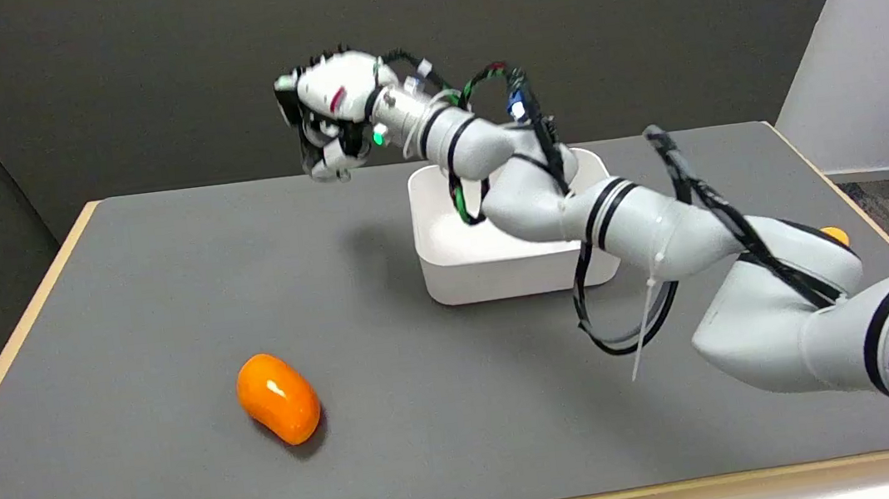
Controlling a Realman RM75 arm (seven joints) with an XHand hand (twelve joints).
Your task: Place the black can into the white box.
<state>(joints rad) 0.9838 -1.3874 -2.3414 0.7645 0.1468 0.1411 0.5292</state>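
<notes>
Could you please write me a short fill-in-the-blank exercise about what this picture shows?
1. The white box stands on a table whose top is ____ in colour.
2. The smooth object lying near the table's front edge is ____ in colour.
3. The right hand is raised in the air, to the picture's ____ of the white box.
4. The right arm passes ____ the white box on its way to the hand.

Missing words: grey; orange; left; over

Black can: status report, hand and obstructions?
Right hand raised left of white box, fingers curled. Black can not clearly seen; dark shape in fingers, unconfirmed. Orange object lies apart from box.
</notes>
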